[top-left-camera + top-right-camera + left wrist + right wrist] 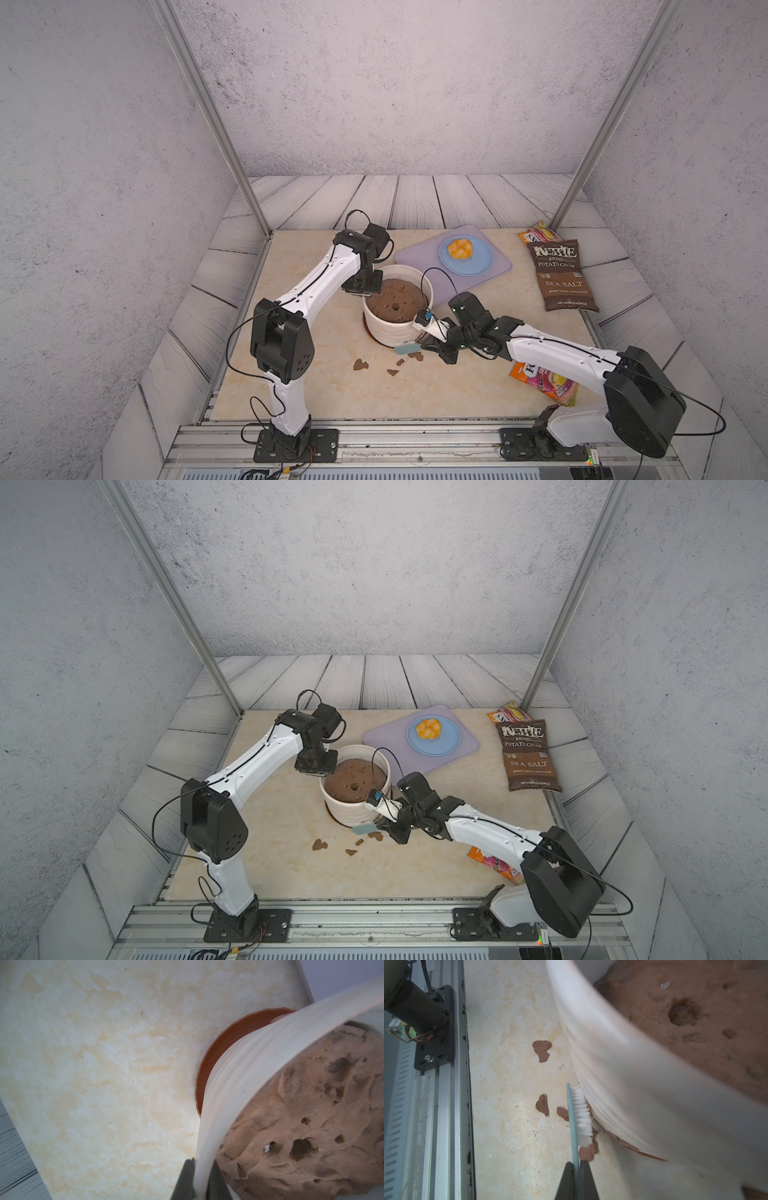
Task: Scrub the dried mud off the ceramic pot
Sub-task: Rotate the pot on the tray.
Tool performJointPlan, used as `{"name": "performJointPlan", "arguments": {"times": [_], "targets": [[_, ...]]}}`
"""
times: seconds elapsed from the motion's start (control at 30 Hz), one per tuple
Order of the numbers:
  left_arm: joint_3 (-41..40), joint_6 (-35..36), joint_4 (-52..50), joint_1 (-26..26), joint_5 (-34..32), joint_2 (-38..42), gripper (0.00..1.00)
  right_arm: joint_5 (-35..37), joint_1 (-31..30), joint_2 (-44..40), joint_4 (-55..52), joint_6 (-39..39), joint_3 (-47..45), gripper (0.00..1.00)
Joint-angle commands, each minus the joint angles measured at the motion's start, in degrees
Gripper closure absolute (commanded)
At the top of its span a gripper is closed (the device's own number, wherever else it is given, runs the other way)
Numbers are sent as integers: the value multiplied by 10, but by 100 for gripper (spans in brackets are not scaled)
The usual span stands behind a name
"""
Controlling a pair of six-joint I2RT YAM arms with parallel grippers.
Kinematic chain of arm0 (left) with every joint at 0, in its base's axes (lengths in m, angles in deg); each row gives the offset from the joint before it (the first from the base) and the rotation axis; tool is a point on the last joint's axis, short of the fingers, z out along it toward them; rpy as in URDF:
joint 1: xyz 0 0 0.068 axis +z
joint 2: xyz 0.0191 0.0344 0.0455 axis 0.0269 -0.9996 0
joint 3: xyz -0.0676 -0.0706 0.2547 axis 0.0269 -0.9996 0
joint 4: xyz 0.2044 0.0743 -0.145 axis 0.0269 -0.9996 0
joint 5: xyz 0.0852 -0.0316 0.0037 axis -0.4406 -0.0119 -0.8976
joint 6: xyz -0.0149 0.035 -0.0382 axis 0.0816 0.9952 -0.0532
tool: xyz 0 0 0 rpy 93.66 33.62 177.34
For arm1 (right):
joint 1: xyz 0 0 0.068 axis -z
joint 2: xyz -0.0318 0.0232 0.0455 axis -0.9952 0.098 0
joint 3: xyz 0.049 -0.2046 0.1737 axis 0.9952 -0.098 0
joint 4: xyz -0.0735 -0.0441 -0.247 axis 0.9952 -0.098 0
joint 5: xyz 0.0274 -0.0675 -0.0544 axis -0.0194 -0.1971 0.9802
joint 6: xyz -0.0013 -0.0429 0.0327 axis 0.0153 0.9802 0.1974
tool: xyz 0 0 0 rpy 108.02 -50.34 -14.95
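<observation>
Left gripper (201,1165) clamped on pot (392,332) rim; right gripper (577,1164) clamped on brush (581,1115), bristles against pot's side. Loose mud flakes (360,365) on tabletop (316,390) toward front edge.

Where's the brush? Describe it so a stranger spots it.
Find the white pot mid-table. At its near side the right gripper pinches a brush. It alone is pale blue with white bristles, unlike the brown mud flakes around it.

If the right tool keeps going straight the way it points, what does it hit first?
Its brush leads, bristles against the ribbed side of the ceramic pot. The right tool would likely skim along that wall, then reach the table by the dried mud; depth is unclear.
</observation>
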Motion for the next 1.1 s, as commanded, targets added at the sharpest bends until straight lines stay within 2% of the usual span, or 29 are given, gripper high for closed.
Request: {"name": "performJointPlan", "arguments": {"times": [0.0, 0.23, 0.5, 0.7, 0.9, 1.07], "targets": [[-22, 49, -7, -4, 6, -25, 96, 23, 9, -3, -5, 3, -13, 100], [-15, 53, -6, -4, 2, -31, 96, 1, -2, -51, -31, -16, -31, 100], [-5, 57, -11, -4, -9, -33, 93, -61, -16, -149, -42, -91, -50, 100], [3, 51, -18, -4, -13, -24, 86, -80, -16, -174, -99, -81, -15, 100], [16, 26, -32, -4, -13, -8, 71, -86, -16, -177, -101, -86, 3, 100], [32, -11, -50, -4, -2, 6, 44, -87, -15, -176, -93, -91, 4, 100]]}}
